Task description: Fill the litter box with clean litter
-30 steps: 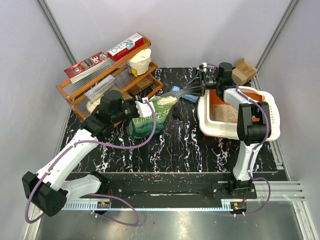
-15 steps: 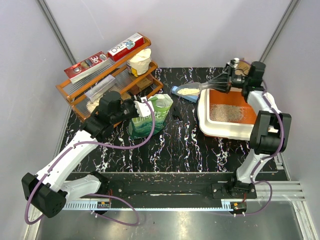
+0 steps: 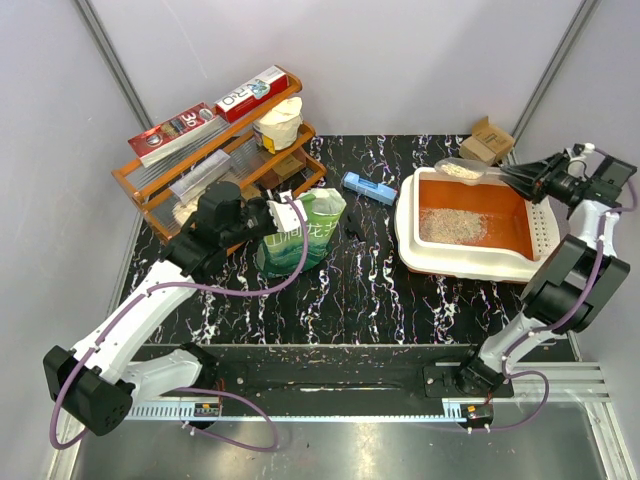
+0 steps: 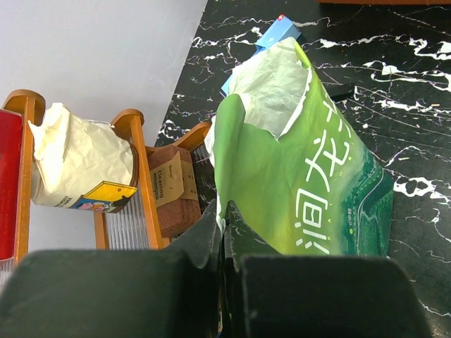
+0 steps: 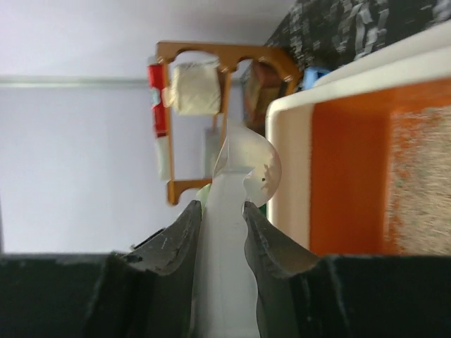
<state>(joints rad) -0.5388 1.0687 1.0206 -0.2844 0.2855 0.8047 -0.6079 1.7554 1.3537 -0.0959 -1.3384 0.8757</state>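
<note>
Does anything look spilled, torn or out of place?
No spill shows, though the marbled table would hide grains. The green pouch has a ragged torn mouth, pinched by the left hand. The right hand holds the loaded scoop about over the far rim of the litter box, so some could fall outside.

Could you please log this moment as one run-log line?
left hand: holds green pouch | right hand: holds loaded scoop over litter box far rim | clean litter: patch inside | pour: not yet

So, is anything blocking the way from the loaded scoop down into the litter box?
Nothing visible. The right gripper holds the scoop of clean litter over the far edge of the litter box; the tray is open-topped, with only litter lying inside.
</note>
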